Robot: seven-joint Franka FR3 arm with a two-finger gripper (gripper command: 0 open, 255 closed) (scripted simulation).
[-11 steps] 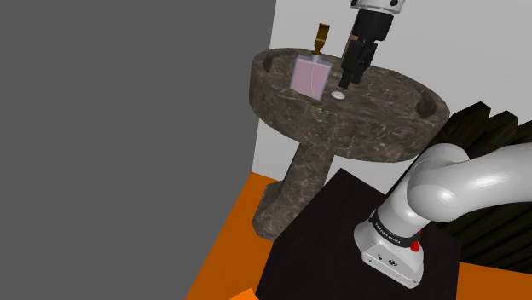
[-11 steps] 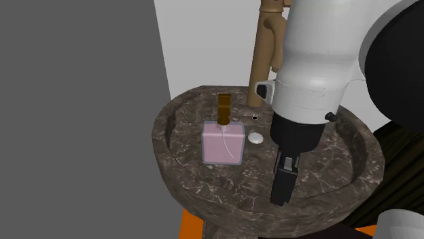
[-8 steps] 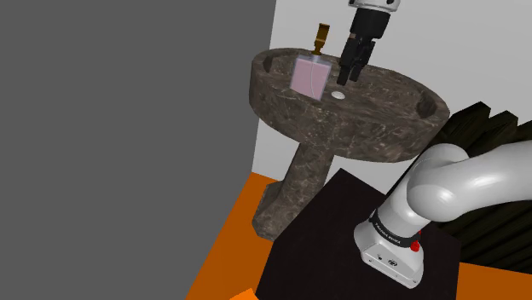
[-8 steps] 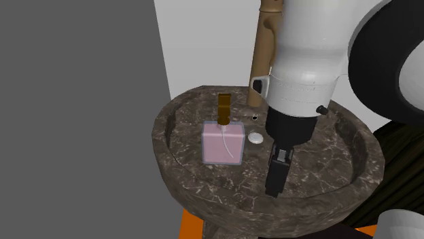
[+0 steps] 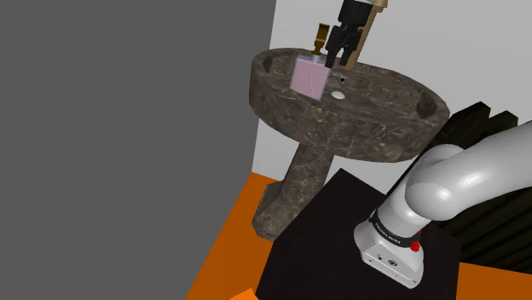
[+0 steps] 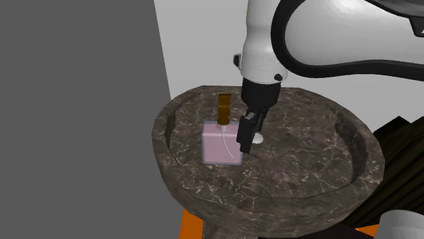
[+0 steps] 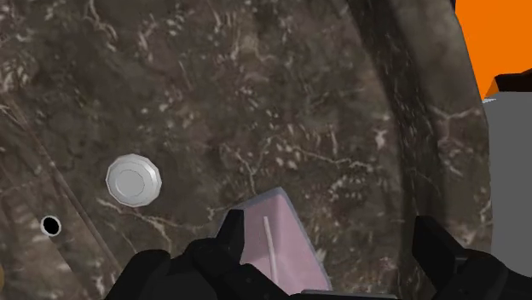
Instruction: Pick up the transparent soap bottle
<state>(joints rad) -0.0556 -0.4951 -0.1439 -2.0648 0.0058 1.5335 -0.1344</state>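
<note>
One dark marbled round sink (image 6: 167, 130) holds one pink-tinted clear square soap bottle (image 6: 219, 146) and one white round drain (image 7: 133, 180); one black gripper (image 6: 246, 139) hangs beside the bottle, jaws released.

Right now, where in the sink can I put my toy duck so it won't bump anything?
The sink has a wide bare patch between the drain plug and the rim on the second exterior view's right. It's crowded by the soap bottle, where the open jaws hang close to it.

No readable text, labels, numbers.
</note>
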